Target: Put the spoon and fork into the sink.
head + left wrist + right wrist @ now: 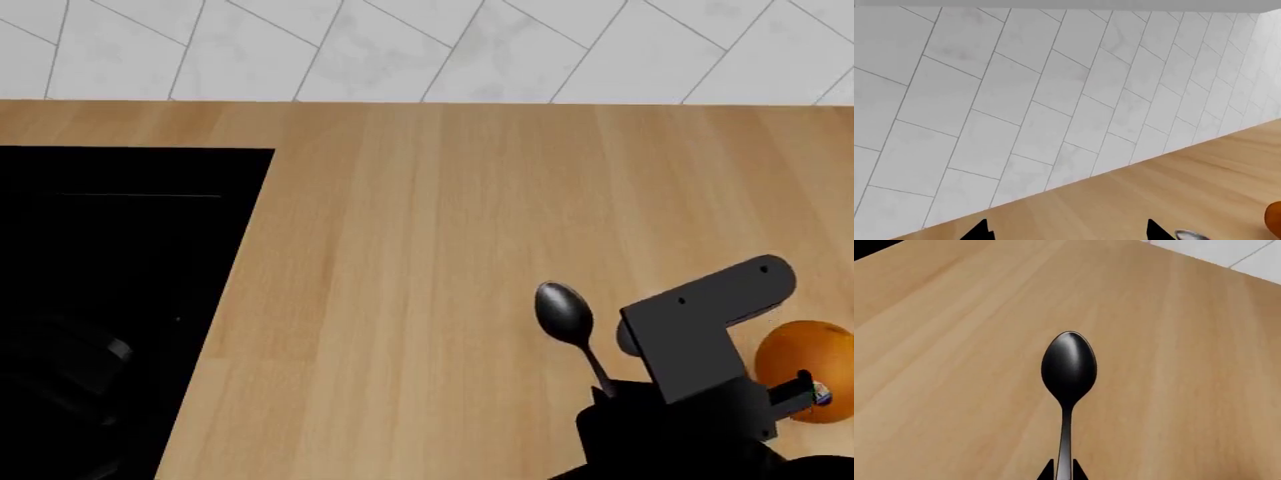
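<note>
On the wooden tabletop [400, 250], well to the right of the sink [120, 300], we are gripping the spoon [567, 315] with our right gripper [1063, 471]. The right wrist view is showing its two fingers [1047, 470] clenched on the dark handle, with the oval bowl pointing away from us. We cannot tell whether the spoon is lying on the wood or is already lifting off it. Nothing of the task is looking finished yet: as far as the dark basin is showing, we are seeing no cutlery in it, though much of it is too black to read. The fork is not appearing in any view, so we are judging that it has to be found and carried over after the spoon. Our left gripper [1067, 232] is hovering with its fingertips [981, 231] spread apart and empty, facing the tiled wall [1021, 90]. An orange [807, 360] is sitting just right of the right arm.
</note>
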